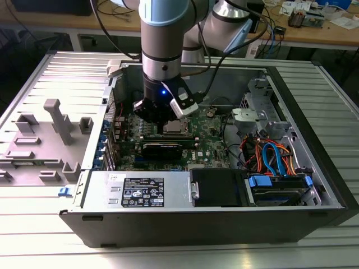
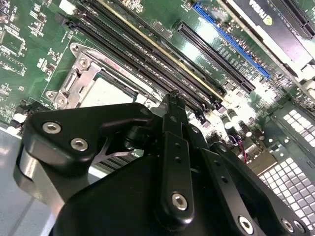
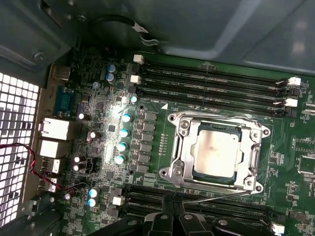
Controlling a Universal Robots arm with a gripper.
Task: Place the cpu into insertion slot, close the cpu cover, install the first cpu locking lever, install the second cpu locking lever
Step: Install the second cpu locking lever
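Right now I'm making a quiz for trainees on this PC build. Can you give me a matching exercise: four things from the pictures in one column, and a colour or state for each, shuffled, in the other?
Things:
1. cpu
2. cpu cover
3. motherboard
4. pincer

Colour or state:
A. green, studded with small parts
B. black, over the board beside the socket
C. silvery-tan top, seated in the socket
D. silvery frame lying down around the chip

Pairs: 1-C, 2-D, 3-A, 4-B
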